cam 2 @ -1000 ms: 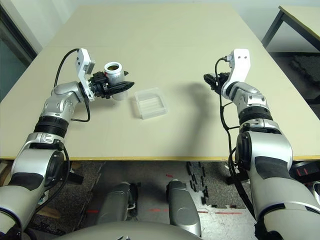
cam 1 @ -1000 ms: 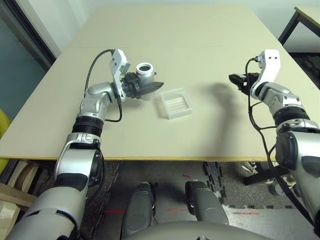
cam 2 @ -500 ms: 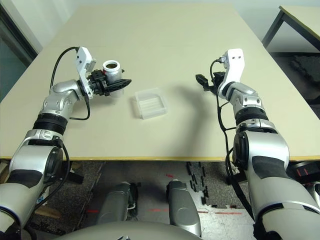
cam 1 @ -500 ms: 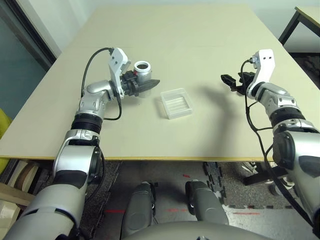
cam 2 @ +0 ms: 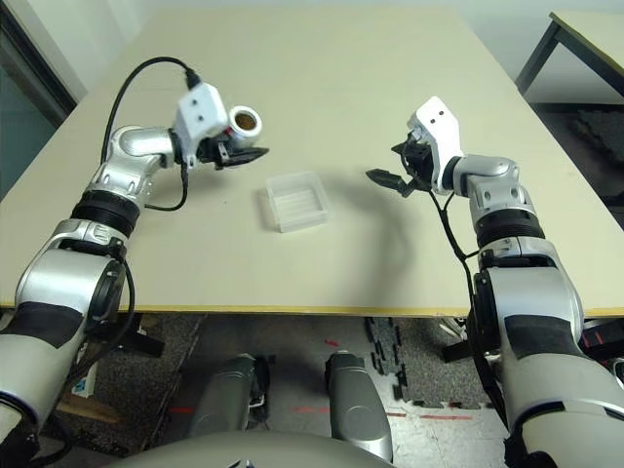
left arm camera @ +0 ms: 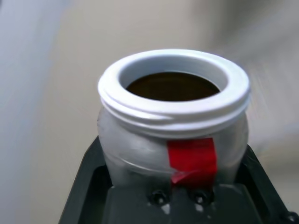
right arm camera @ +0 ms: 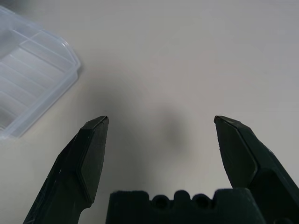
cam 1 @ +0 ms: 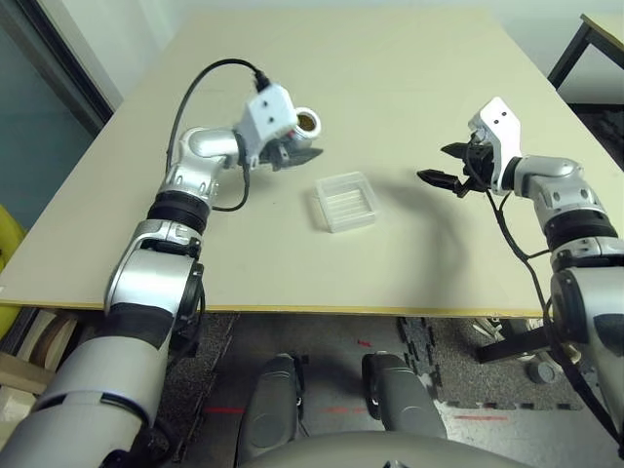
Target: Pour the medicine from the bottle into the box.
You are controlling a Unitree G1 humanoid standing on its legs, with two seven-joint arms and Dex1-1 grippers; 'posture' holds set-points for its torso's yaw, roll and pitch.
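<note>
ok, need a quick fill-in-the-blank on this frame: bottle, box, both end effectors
1. The bottle is held by the ____ end effector.
2. The bottle has no ____ on its neck.
3. The box rests on the ____.
4. The right end effector is open and holds ____.

Missing words: left; cap; table; nothing

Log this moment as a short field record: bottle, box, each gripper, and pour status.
bottle: open, no cap on it, tipped with its mouth toward the box side, held above the table
bottle contents: dark brownish inside the neck; single pills cannot be told
box: clear, open side up, flat on the table, nothing seen in it
left gripper: shut on the bottle
right gripper: open, holding nothing, raised on the other side of the box
pour status: bottle not yet over the box
</note>
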